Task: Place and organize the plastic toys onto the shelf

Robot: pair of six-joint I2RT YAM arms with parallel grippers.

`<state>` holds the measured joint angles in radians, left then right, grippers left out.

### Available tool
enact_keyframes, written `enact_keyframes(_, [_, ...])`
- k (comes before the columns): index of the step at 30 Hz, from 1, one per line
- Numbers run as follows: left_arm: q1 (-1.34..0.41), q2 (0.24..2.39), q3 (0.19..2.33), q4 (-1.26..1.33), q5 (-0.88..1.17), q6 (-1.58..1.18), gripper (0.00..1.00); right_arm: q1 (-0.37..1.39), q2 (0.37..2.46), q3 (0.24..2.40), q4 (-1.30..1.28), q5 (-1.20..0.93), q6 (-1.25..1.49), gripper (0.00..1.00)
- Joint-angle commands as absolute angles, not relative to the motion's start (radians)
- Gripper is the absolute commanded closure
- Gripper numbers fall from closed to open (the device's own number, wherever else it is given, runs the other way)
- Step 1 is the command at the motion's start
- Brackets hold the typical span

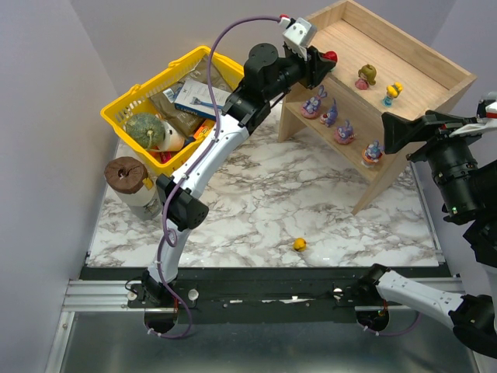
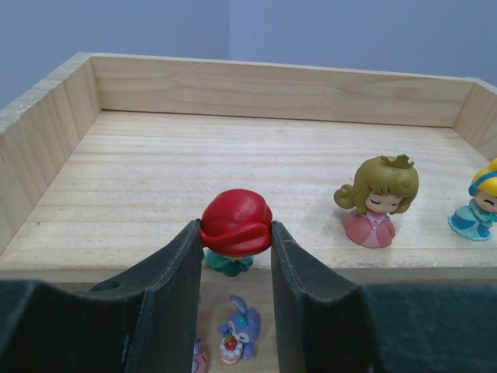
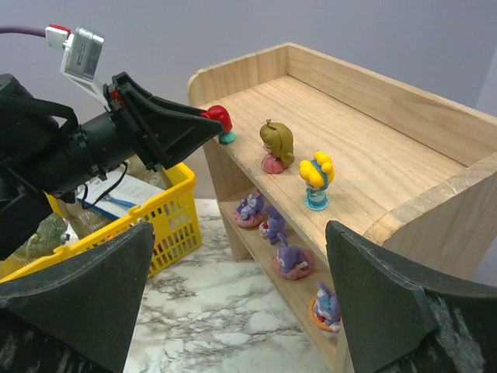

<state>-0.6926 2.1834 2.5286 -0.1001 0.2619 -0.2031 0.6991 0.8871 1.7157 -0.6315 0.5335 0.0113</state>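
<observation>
At the front lip of the top tier of the shelf [image 2: 256,89], your left gripper [image 2: 234,241] is clamped on the red-haired toy [image 2: 235,220]. The toy stands upright, long axis vertical, teal base down at the wood edge and red hair toward the wrist camera. Your right gripper [image 3: 239,229] hangs with its jaws spread wide, right of the shelf and apart from it, while a yellow toy [image 1: 299,244] lies on the marble table [image 1: 248,210].
</observation>
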Motion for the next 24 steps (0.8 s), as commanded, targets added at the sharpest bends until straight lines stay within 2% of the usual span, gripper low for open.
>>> enact_keyframes(1, [-0.690,2.157,2.543,-0.123,0.271,-0.206,0.94,0.699,0.888,1.710,-0.646,0.552,0.023,0.03])
enact_keyframes(17, [-0.690,2.198,2.519,-0.023,0.298,-0.222,0.81,0.699,0.885,1.701,-0.646,0.563,0.021,0.03])
enact_keyframes(24, [-0.690,2.221,2.531,-0.011,0.305,-0.232,0.80,0.699,0.887,1.701,-0.643,0.569,0.015,0.03])
